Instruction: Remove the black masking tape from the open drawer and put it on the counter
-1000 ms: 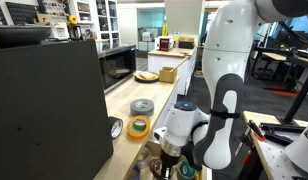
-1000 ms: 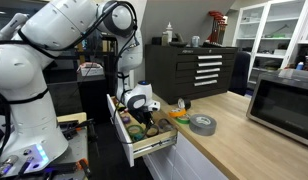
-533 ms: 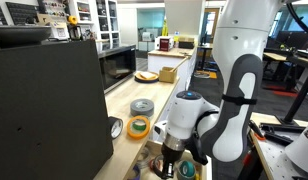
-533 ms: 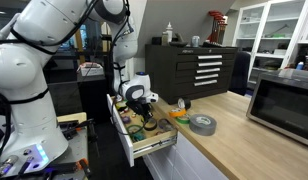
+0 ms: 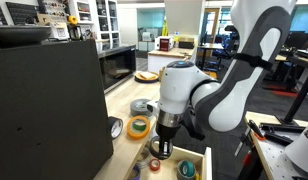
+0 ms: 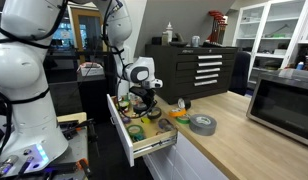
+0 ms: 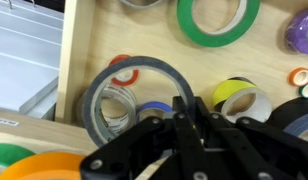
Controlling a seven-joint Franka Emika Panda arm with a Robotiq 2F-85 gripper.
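Observation:
The black masking tape (image 7: 106, 78) is a thin dark ring, held by its rim and lifted above the drawer floor. My gripper (image 7: 184, 112) is shut on the ring's right side. In both exterior views the gripper (image 5: 161, 146) (image 6: 144, 101) hangs over the open drawer (image 5: 202, 158) (image 6: 154, 146) with the black ring (image 5: 159, 152) in its jaws. The pale counter (image 5: 153, 94) (image 6: 234, 135) runs beside the drawer. The drawer's wooden floor (image 7: 89, 35) shows below the ring.
Other rolls lie in the drawer: green (image 7: 219, 20), yellow-black (image 7: 239, 95), blue (image 7: 152, 104), clear (image 7: 116, 100). A grey roll (image 5: 142, 106) (image 6: 202, 123) and an orange-yellow roll (image 5: 139, 126) (image 6: 180, 115) sit on the counter. A microwave (image 5: 117, 65) and a plate (image 5: 146, 76) stand further along.
The arm has risen out of the drawer, and the gripper now hangs higher with the black ring in it.

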